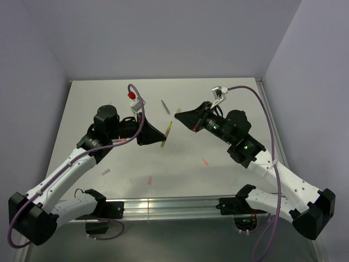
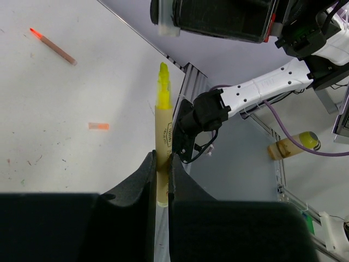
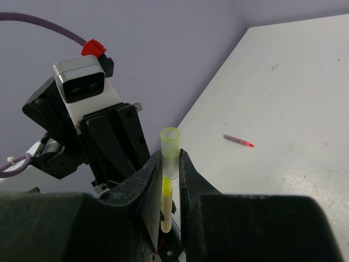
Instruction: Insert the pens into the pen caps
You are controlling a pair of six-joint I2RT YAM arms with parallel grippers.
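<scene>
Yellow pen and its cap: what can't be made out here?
- Right wrist: the lower end of the pale yellow cap shows between the fingers of the right gripper, and the yellow pen shows below it; their spacing is unreadable.
- Left wrist: the left gripper hides part of the pen's barrel; the top edge cuts off the right gripper and part of the cap.
- Top external: the cap is too small to make out.

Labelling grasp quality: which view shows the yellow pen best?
Left wrist: the yellow pen is close up, tip up, barrel clamped in the left end effector. Top external shows the pen as a thin sliver. Right wrist shows only its tip and some barrel below the cap.
</scene>
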